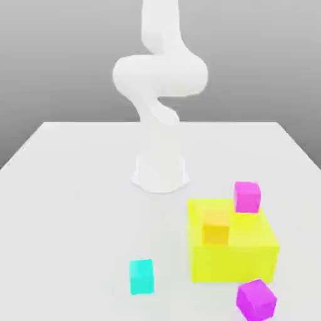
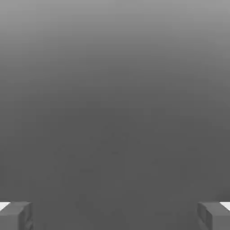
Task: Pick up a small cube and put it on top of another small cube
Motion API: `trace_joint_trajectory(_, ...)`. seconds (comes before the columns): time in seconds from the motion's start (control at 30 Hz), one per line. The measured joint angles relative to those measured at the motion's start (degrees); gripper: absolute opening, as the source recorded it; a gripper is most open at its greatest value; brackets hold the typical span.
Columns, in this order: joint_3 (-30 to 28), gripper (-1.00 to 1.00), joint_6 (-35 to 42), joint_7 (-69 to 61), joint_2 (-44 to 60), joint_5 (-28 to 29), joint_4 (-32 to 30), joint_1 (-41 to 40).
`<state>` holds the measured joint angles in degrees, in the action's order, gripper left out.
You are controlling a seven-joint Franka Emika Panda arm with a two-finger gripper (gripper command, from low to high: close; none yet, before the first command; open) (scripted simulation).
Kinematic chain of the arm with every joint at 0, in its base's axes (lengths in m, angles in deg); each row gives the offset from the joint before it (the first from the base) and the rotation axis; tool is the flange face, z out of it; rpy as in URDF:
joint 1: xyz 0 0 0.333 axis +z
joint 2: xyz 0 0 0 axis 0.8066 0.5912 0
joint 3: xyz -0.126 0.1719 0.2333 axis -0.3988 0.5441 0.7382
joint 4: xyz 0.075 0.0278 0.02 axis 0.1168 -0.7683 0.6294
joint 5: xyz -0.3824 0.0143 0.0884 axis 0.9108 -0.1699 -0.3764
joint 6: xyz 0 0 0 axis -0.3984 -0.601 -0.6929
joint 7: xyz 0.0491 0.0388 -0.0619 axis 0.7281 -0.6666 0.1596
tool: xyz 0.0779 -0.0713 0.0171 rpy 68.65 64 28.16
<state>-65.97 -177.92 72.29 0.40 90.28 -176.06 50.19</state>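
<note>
Fingertips point(image 2: 15, 215) spread wide, seemingly cropped at edges.

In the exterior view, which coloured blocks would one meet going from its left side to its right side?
Small cyan cube → small orange cube, on top of the big yellow block. The two small magenta cubes come last, overlapping, so their order is unclear.

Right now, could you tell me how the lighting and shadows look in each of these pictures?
Exterior view: soft, even light, no cast shadows under the cyan cube or big yellow block; the arm is washed out white. Hand view: a plain grey gradient, darker lower down, with the hand fingertips dim at both corners.
</note>
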Motion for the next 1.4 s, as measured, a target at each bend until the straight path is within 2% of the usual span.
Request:
trace_joint_trajectory(0.43,12.96,0.0,-9.72,33.97,20.2,9.15,-7.57,-16.3)
trace_joint_trajectory(0.67,16.41,0.0,-14.74,52.2,31.07,14.22,-11.54,-21.78)
trace_joint_trajectory(0.93,16.64,0.0,-21.16,69.81,42.42,15.55,-16.32,-24.16)
trace_joint_trajectory(1.17,17.19,0.0,-27.69,77.83,50.28,8.58,-20.17,-23.96)
trace_joint_trajectory(1.4,9.85,0.0,-34.6,83.92,59.18,15.35,-18.35,-18.19)
